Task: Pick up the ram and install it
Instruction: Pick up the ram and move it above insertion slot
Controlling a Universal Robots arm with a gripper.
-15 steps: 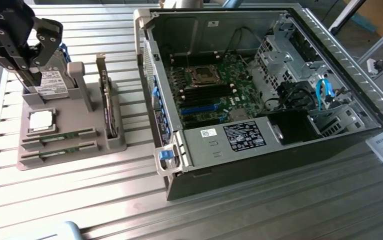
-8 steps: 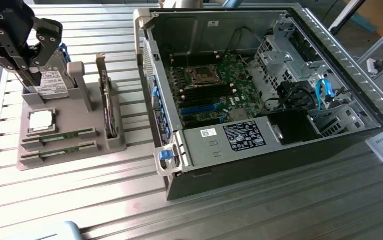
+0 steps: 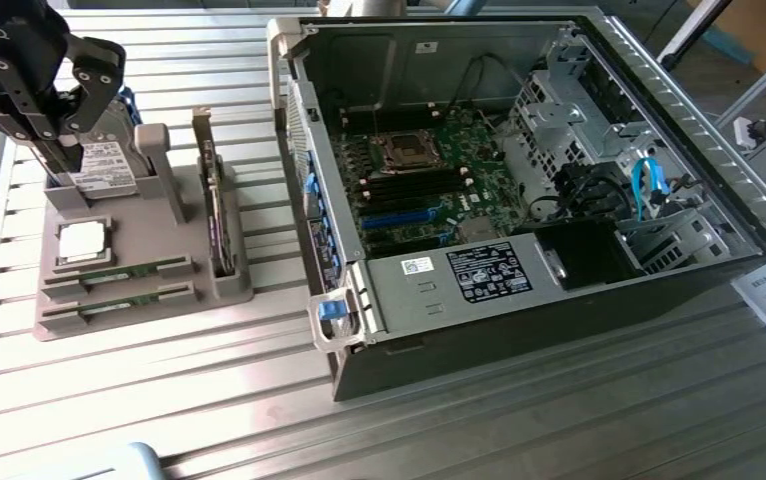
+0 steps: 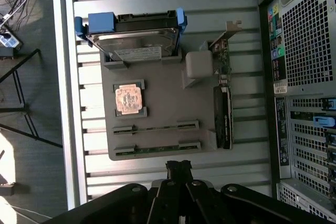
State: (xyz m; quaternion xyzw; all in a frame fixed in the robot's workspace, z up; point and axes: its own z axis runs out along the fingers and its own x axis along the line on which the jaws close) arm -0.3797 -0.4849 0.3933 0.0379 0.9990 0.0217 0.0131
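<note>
End effector [image 3: 71,160] clenched, nothing held, above the grey holder [image 3: 116,322] on the desk [image 3: 223,400] — ram [image 3: 136,272] seated in its slot.

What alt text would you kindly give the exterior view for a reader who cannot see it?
A shut black gripper hangs over a grey parts holder carrying two ram sticks; an open computer case lies at the exterior view's right.
</note>
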